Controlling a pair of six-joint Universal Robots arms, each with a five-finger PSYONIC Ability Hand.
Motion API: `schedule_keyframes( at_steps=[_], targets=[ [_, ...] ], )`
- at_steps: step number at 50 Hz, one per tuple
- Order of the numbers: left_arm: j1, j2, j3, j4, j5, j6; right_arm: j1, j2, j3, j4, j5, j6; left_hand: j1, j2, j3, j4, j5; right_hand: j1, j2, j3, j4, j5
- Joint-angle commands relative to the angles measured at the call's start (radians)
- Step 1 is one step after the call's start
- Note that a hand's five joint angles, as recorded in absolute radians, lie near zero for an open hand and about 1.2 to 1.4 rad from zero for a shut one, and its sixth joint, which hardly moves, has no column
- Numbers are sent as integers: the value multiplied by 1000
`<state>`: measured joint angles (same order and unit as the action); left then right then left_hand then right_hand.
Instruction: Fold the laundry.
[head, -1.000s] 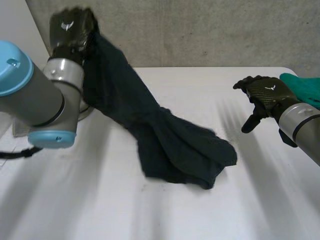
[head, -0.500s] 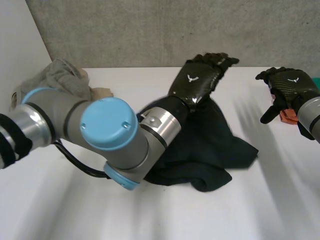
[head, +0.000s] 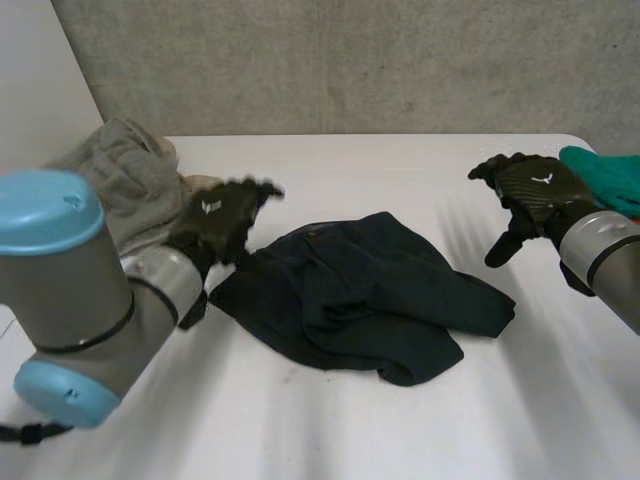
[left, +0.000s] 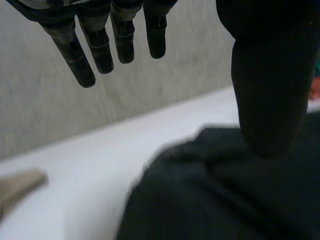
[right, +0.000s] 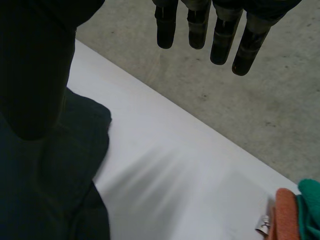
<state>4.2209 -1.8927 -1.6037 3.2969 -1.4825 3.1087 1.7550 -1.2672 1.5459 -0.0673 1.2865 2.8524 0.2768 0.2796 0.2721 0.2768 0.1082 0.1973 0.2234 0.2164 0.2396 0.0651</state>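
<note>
Heaped and crumpled at the middle of the surface (head: 330, 430): dark cloth (head: 370, 295), unfolded. At its left edge, left hand (head: 222, 222), fingers (left: 80, 55) straight and spread away from the thumb, holding nothing. Well off to its right, above bare surface, right hand (head: 530, 190), fingers (right: 220, 35) likewise straight and loose, empty. Bunched at the far left corner, beyond the left arm: grey garment (head: 125, 180). Just behind the right hand, green cloth (head: 605, 175), with an orange piece (right: 286, 215) beside it.
</note>
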Motion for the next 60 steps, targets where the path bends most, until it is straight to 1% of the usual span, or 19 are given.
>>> schedule_keyframes(
  at_steps=[1,5,14,17,20,21,24,30,36,39,43,47,48,50,51,54,55,58,60],
  targets=[
    [13,-16,-97,30,7,88,9,8,20,0,-3,-4,116,113,120,116,110,-23,-49,-42,-65,-65],
    [16,-32,-134,90,8,157,9,9,26,0,-6,-7,113,110,118,113,107,-23,-49,-42,-65,-65],
    [25,-144,-144,227,8,356,9,28,34,-3,-6,-7,113,110,118,113,107,-23,-49,-42,-65,-65],
    [33,-173,-136,250,8,390,11,32,39,-8,-6,-7,122,119,126,122,116,-23,-49,-42,-65,-65],
    [42,-212,-122,280,16,432,11,39,39,-8,-6,-7,423,420,428,423,417,-23,-49,-42,-65,-65],
    [44,-226,-107,297,14,447,11,40,39,-8,-6,-7,700,697,705,700,694,-23,-49,-42,-65,-65],
    [45,-242,-82,319,14,449,11,40,40,-8,-4,-7,1118,1115,1123,1118,1112,-23,-49,-42,-65,-65],
    [62,-264,20,328,-4,459,11,40,39,-8,-4,-7,1119,1117,1124,1119,1114,-23,-49,-42,-65,-65],
    [146,-212,190,400,-47,465,11,39,37,-8,-7,-7,1119,1117,1124,1119,1114,-23,-49,-42,-65,-65],
    [156,-183,261,423,-53,462,11,35,39,-8,-7,-4,1119,1117,1124,1119,1114,-23,-49,-42,-65,-65],
    [142,-166,367,437,-48,452,11,35,36,-8,-7,-4,1119,1117,1124,1119,1114,-23,-49,-42,-65,-65],
    [68,-161,461,446,-44,435,9,35,30,-8,-6,-4,1119,1117,1124,1119,1114,-23,-49,-42,-65,-65],
    [29,-164,488,445,-44,423,6,35,28,-8,-6,-2,1119,1117,1124,1119,1114,-23,-49,-42,-65,-65],
    [-16,-173,498,441,-36,406,0,35,25,-8,-6,-2,1119,1117,1124,1119,1114,-23,-49,-42,-65,-65],
    [-59,-186,498,444,-15,392,0,35,23,-8,-6,-2,1119,1117,1124,1119,1114,-23,-49,-42,-65,-65],
    [-126,-221,485,440,30,372,-2,35,22,-9,-4,-2,1119,1117,1124,1119,1114,-23,-49,-42,-65,-65],
    [-168,-251,472,434,57,363,-2,35,20,-8,-4,-2,1119,1117,1124,1119,1114,-23,-49,-42,-65,-65],
    [-226,-285,433,432,71,357,-3,34,19,-9,-4,-2,1119,1117,1124,1119,1114,-23,-49,-42,-65,-65],
    [-281,-301,389,426,70,358,-3,35,16,-9,-3,-2,1119,1117,1124,1119,1114,-23,-49,-42,-65,-65]
  ],
)
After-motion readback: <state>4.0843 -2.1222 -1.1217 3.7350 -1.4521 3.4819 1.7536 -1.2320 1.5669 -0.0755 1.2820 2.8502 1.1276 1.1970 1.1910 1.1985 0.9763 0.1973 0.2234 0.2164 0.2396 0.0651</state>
